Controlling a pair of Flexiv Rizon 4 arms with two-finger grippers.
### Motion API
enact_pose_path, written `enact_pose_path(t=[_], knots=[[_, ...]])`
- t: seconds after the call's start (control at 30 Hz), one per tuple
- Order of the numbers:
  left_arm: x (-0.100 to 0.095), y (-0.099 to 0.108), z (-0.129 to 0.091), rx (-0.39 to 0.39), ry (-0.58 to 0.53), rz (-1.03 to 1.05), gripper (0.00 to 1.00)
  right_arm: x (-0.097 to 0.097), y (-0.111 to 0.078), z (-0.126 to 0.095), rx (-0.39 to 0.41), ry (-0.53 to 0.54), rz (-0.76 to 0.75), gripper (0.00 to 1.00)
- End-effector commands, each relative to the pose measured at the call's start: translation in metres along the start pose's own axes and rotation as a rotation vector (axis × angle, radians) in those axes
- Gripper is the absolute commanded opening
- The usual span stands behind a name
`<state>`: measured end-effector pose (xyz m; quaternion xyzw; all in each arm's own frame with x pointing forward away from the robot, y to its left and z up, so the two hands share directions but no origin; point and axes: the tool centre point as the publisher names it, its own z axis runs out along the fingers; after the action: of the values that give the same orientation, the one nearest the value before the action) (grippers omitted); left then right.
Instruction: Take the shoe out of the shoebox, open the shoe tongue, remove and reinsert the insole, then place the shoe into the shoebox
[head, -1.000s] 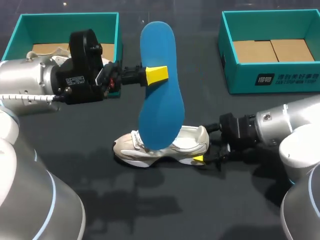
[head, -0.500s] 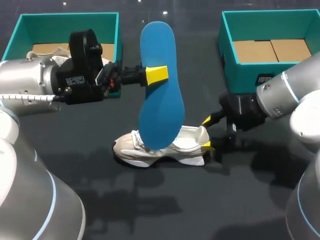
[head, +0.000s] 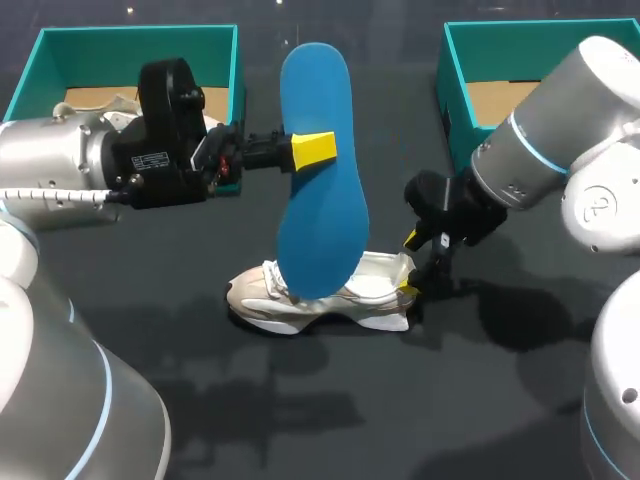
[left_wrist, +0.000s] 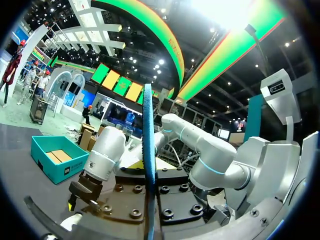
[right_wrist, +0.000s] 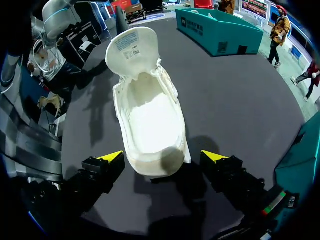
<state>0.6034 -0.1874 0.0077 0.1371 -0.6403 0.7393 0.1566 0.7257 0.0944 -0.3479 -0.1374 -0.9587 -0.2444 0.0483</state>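
Locate the white low-top shoe (head: 330, 292) lying upright on the dark table (head: 200, 400), outside both teal cardboard shoeboxes (head: 470, 150); take its long axis as running across the table, toe toward the left arm, heel toward the right arm.

Note the blue foam insole (head: 320, 170) pinched a little above its middle in the left claw (head: 313, 148), fingers closed flat on its two faces; read its long axis as near vertical, lower end hanging just above the front half of the shoe, touching or not: cannot tell. Confirm in the left wrist view, where the insole (left_wrist: 148, 165) shows edge-on, straight ahead.

Note the right claw (head: 409, 264) spread wide, one yellow tip on each side of the heel, holding nothing. Confirm in the right wrist view: right claw (right_wrist: 162, 157) astride the heel, shoe (right_wrist: 150, 120) stretching directly away, tongue folded forward, opening bare.

Judge reinsertion as the step in hand: tip the insole from upright toward the shoe's axis, lower end led into the toe; treat the left arm as carrier, the right arm as nearer for steadying the heel.

Observe a printed label inside the tongue and white print on the shoebox wall; not read off here.
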Motion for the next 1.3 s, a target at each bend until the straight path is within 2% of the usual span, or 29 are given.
enact_pose_path(t=[0.03, 0.27, 0.57, 1.03, 1.3], knots=[[0.004, -0.001, 0.005, 0.004, -0.009, 0.000, 0.00, 0.004, 0.014, -0.001, 0.346, -0.017, 0.030, 1.00], [0.004, -0.001, 0.005, 0.004, -0.009, 0.000, 0.00, 0.003, 0.029, -0.003, 0.507, -0.026, 0.045, 1.00], [0.004, -0.001, 0.005, 0.004, -0.009, 0.000, 0.00, 0.003, 0.035, 0.001, 0.639, -0.029, 0.057, 1.00], [0.004, -0.001, 0.005, 0.004, -0.009, 0.000, 0.00, 0.004, 0.036, 0.000, 0.639, -0.075, 0.023, 1.00], [0.004, -0.001, 0.005, 0.004, -0.009, 0.000, 0.00, -0.006, 0.046, 0.002, 0.609, -0.103, -0.009, 1.00]])
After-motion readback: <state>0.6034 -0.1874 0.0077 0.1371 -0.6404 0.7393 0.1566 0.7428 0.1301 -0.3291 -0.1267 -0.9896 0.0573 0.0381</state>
